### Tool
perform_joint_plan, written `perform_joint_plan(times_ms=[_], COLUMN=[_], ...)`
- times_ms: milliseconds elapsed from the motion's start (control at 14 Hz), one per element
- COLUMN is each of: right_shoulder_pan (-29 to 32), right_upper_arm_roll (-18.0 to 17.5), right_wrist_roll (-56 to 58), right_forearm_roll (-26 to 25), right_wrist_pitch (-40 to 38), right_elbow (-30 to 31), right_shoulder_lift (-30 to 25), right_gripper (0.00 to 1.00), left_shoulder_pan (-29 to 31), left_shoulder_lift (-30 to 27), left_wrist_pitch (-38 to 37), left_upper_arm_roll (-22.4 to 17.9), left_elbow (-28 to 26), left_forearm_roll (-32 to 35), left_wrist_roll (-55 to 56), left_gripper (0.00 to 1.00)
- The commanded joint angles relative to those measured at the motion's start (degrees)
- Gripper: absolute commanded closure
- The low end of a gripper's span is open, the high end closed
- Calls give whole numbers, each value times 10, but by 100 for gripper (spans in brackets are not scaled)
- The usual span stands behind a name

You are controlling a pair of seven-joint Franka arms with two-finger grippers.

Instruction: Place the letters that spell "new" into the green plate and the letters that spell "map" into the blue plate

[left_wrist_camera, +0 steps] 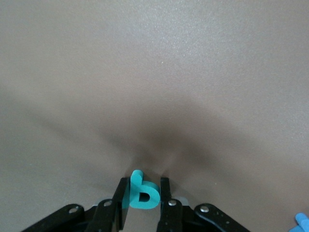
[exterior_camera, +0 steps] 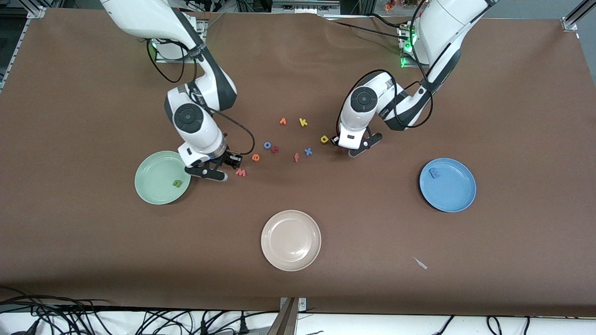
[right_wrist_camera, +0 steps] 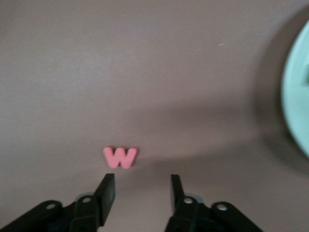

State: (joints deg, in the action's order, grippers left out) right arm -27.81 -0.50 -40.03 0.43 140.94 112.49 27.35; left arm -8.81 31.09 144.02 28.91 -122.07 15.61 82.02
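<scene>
Teal foam "p" is sitting pinched in the left tool, beside the "a"; lifting straight should be keeping it square. The right tool, part-open and empty, is hovering near the "w".

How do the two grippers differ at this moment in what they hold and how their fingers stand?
The left gripper is shut on the small teal foam letter "p"; the right gripper is open and holds nothing. The left one is beside the yellow foam letter "a"; the right one is beside the red foam letter "w", next to the pale green round plate. Both are low at the brown table.
</scene>
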Motion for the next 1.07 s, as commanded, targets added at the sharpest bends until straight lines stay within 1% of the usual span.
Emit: perform_joint_plan(times_ms=[0,72,143,215,358,501,573,716,859,1002], right_shoulder_pan=[-2,-7,-8,-12,-21,-27,-27,-27,-27,-25], right_upper_arm_roll=[2,2,2,3,3,5,5,5,5,6], right_wrist_roll=[-7,-7,-7,-7,-7,-7,-7,-7,-7,-6], right_forearm_roll=[-5,-5,-5,-5,-4,-5,-7,-29,-46,-78], right_wrist_pitch=[22,23,27,39,69,75,76,83,84,84], right_elbow=[-13,-13,-12,-13,-13,-13,-13,-12,-11,-11], right_shoulder_lift=[22,26,28,36,52,59,60,65,65,68], right_gripper=[37,36,35,29,28,28,28,28,28,28], left_shoulder_pan=[-7,-6,-5,-2,5,21,33,62,104,148], left_shoulder_lift=[14,14,13,13,14,15,14,13,13,13], left_wrist_pitch=[-2,-5,-10,-17,-84,-172,-203,-259,-312,-340], left_upper_arm_roll=[-3,-4,-4,-4,-4,-3,-3,-3,-3,-3], left_elbow=[13,13,16,26,58,98,111,138,160,177], left_forearm_roll=[21,21,21,35,48,38,36,25,25,27], left_wrist_roll=[15,11,9,9,-38,-121,-168,-275,-395,-511], left_gripper=[95,99,100,100,100,100,100,100,100,100])
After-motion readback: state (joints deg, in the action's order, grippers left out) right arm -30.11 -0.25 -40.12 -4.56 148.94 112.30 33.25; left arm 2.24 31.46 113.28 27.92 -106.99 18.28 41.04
